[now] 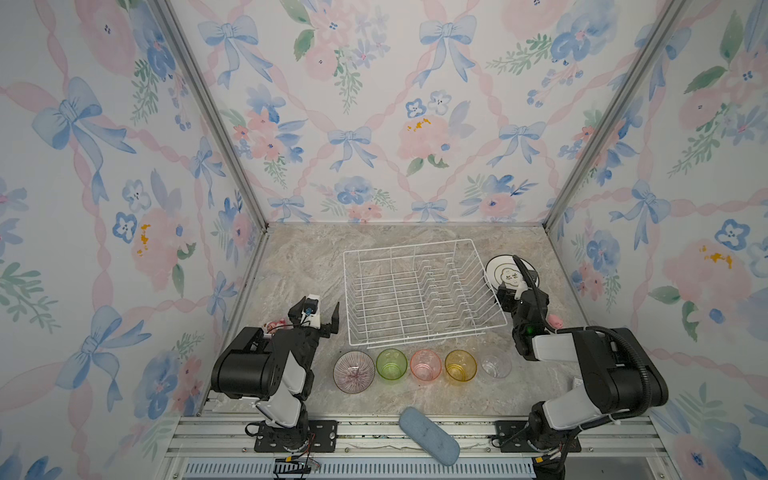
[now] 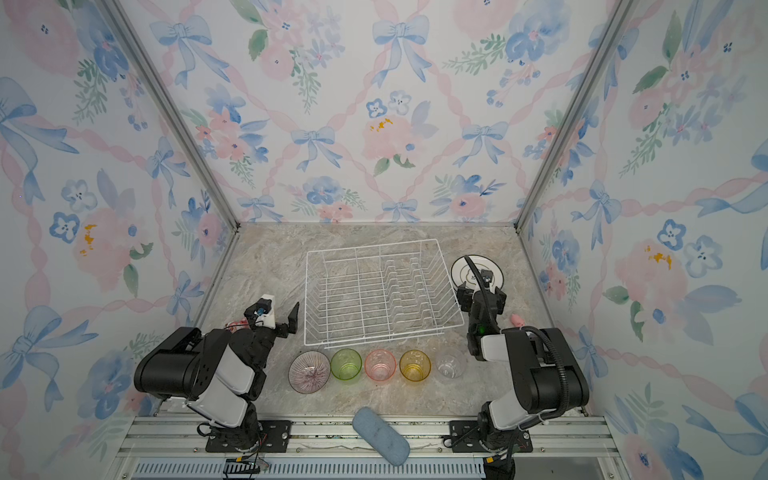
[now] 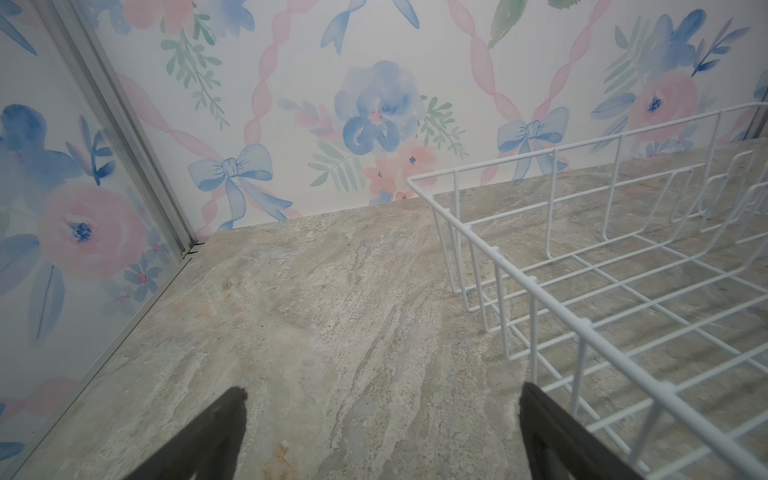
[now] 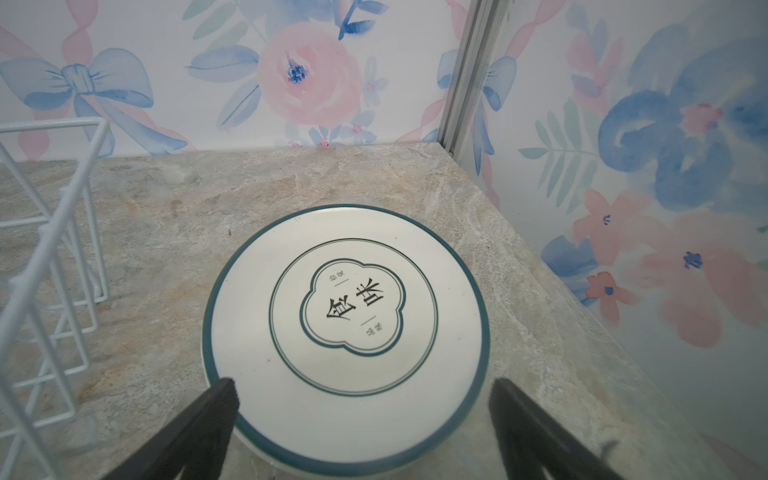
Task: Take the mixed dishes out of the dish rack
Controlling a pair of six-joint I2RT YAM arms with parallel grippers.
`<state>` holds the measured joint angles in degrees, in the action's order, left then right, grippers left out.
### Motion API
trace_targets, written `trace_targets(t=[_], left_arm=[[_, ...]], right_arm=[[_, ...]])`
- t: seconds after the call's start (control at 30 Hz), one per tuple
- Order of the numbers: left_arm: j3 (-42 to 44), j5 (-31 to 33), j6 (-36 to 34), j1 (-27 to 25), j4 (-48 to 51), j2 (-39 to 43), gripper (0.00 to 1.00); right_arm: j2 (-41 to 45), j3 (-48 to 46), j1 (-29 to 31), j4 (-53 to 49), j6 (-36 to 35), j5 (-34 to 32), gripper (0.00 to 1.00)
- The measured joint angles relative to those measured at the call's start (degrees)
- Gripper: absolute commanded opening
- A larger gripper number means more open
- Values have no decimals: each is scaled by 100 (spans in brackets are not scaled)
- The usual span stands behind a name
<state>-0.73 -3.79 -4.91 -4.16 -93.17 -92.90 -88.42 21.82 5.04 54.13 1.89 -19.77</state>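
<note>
On marbled tabletop (image 1: 299, 266): dish rack (image 1: 409, 246) | floral walls (image 1: 395, 104) | left claw (image 3: 382, 388), right claw (image 4: 362, 380) gaping

Bowl (image 2: 309, 371) + 4 tumblers (image 2: 380, 364) in row nr rack (image 2: 306, 299); plate (image 2: 461, 272) to rt.

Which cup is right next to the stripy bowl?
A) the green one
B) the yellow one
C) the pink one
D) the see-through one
A: in both top views the green tumbler stands directly beside the striped bowl, first in the row of cups.
</note>
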Motion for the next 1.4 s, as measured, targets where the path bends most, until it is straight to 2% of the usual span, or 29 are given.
trace_targets(t=[1.4], left_arm=[[15, -142, -109, -59, 0, 0, 98]], right_arm=[[0, 0, 0, 0, 0, 0, 97]])
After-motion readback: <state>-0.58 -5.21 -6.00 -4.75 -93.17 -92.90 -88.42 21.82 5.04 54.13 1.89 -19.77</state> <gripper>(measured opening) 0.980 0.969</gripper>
